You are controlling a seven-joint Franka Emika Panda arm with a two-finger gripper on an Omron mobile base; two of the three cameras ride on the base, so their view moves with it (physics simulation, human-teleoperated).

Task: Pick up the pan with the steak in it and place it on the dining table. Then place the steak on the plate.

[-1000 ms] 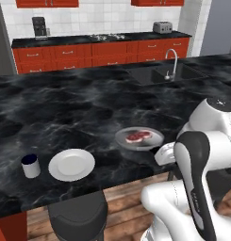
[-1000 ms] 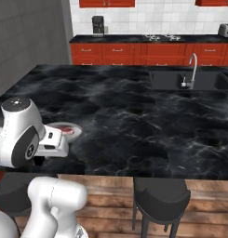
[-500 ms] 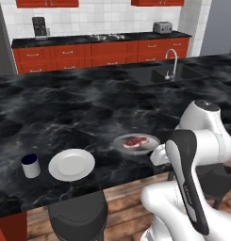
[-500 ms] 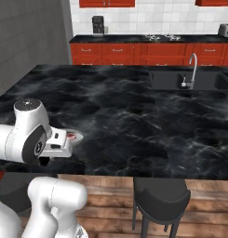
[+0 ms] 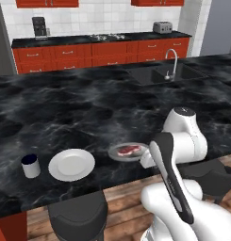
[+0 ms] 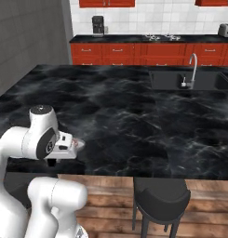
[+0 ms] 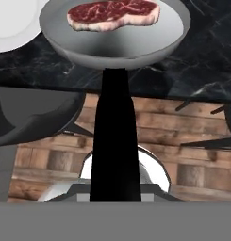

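Small white cup (image 5: pixel 30 165), black stool (image 6: pixel 160 199), sink faucet (image 5: pixel 172 62), toaster (image 5: pixel 162 27), coffee machine (image 5: pixel 39 26) on the red-cabinet counter (image 5: pixel 93 49).

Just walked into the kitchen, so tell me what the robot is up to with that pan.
The gripper is shut on the black handle of the pan, with the steak lying in it. The pan is over the near edge of the dining table, just right of the white plate and a white cup.
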